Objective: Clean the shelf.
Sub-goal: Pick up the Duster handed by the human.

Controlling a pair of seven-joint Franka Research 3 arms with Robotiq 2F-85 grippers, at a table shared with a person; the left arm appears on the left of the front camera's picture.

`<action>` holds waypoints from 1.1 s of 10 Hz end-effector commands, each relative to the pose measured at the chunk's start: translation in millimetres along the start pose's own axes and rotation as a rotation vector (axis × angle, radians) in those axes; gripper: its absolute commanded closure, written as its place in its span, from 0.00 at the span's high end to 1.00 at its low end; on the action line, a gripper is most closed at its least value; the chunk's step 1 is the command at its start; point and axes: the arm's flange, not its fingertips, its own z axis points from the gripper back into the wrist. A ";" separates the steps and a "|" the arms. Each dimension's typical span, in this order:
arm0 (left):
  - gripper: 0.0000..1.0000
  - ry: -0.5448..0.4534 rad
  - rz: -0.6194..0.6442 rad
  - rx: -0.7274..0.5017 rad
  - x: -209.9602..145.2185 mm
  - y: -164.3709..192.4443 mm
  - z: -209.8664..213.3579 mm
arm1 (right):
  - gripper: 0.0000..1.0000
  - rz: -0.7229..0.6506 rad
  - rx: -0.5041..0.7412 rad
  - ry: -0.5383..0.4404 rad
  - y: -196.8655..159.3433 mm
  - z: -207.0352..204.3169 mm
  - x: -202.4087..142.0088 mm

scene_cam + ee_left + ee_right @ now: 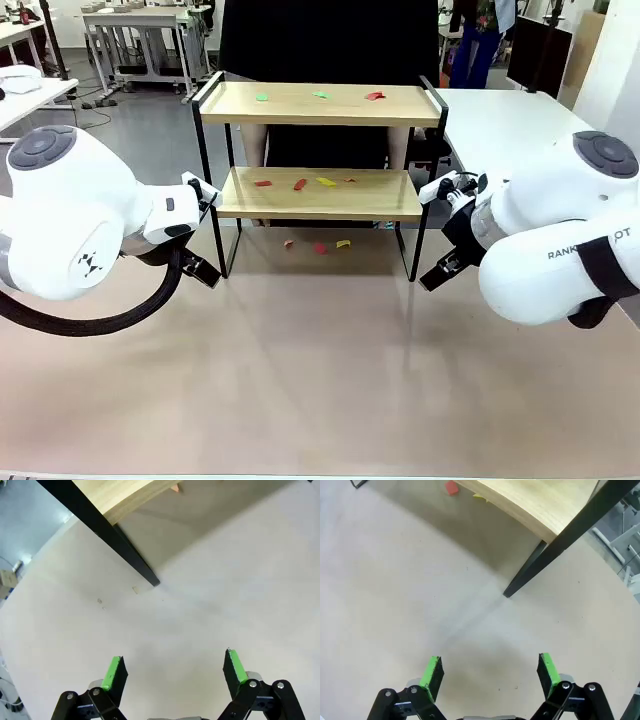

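Agape and empty, left pincer (175, 662) and right pincer (490, 664) face the shelf (385, 196) — stiff, probably light; grip its black frame.

The shelf (300, 110) stands on the beige table (320, 380), with small coloured scraps (320, 248) on the tabletop beneath it.

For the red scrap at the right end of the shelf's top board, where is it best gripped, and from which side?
Probably from straight above: the red scrap lies flat on the open top board, and the raised end rail stands close on its right. Pinch across its short width, low against the wood. The right gripper is nearer.
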 end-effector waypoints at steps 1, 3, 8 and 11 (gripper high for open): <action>1.00 0.000 0.000 0.000 0.0 0.0 0.1 | 1.00 0.000 0.000 0.000 0.0 0.0 0.0; 1.00 0.000 0.000 0.000 0.0 0.0 0.1 | 1.00 0.000 0.000 0.000 0.0 0.0 0.0; 1.00 0.000 0.000 0.000 0.0 0.0 0.1 | 1.00 0.000 0.000 0.000 0.0 0.0 0.0; 1.00 -0.039 -0.055 -0.087 22.4 13.1 32.8 | 1.00 -0.026 0.007 -0.093 -24.0 31.0 27.7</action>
